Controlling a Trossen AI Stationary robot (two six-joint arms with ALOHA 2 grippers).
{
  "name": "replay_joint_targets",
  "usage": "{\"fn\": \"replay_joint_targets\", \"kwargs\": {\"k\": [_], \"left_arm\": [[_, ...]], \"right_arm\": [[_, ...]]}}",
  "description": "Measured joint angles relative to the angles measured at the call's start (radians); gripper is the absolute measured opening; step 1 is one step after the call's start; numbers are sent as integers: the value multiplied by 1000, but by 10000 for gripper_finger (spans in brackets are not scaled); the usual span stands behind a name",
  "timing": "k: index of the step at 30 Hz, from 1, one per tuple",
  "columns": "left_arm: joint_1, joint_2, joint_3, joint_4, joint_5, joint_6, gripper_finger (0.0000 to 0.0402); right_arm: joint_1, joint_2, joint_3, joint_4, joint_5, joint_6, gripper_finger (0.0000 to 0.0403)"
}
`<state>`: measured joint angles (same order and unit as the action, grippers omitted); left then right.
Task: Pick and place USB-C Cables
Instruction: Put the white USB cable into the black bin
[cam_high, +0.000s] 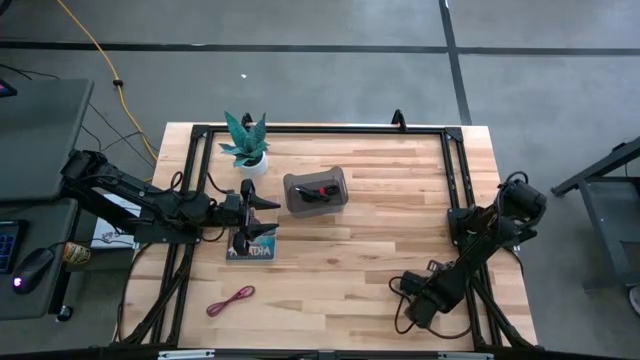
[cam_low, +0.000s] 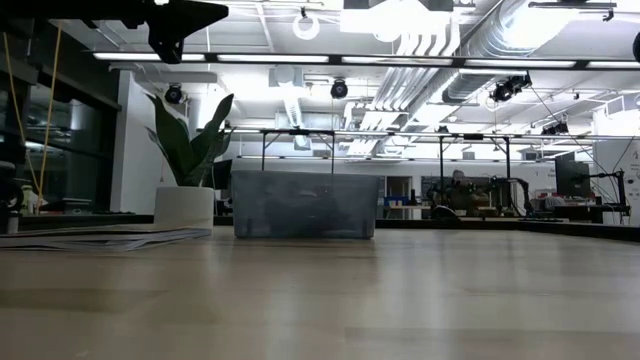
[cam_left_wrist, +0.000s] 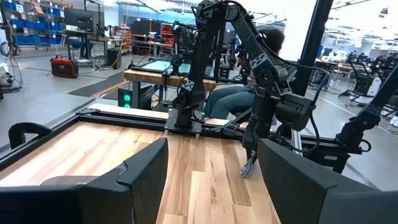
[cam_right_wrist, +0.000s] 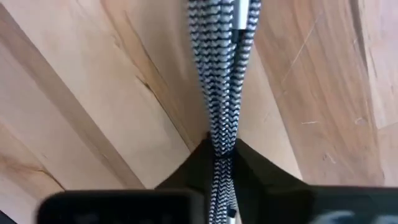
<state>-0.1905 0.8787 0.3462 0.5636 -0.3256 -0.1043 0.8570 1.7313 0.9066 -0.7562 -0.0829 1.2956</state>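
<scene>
We see the silver-grey braided cable (cam_right_wrist: 219, 74), light and limp, pinched mid-bundle in the right hand (cam_right_wrist: 219, 163) at the lower right of the high view; it should sag either side but not slip. The dark red cable (cam_high: 231, 299) lies lower left on the worktop (cam_high: 380, 250), near the left hand (cam_high: 262, 203), which hovers with fingers spread wide.

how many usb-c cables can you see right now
3: a dark red cable near the table's front-left, one in the grey bin, a silver-grey cable pinched by the right end effector. Others may be hidden.
</scene>
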Motion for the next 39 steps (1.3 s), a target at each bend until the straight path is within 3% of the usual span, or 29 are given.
{"fn": "replay_joint_targets", "kwargs": {"k": [17, 23, 27, 31, 39], "left_arm": [[0, 0, 0, -3, 0, 0, 230], [0, 0, 0, -18, 0, 0, 230], [0, 0, 0, -18, 0, 0, 230], [0, 0, 0, -17, 0, 2, 230], [0, 0, 0, -18, 0, 3, 230]], "right_arm": [[3, -56, 13, -76, -32, -45, 7], [48, -198, 0, -77, 160, 22, 5], [61, -261, -50, 25, 289, 16, 5], [-13, -284, -122, 185, 366, -123, 5], [-306, -285, -255, 755, 415, -711, 5]]}}
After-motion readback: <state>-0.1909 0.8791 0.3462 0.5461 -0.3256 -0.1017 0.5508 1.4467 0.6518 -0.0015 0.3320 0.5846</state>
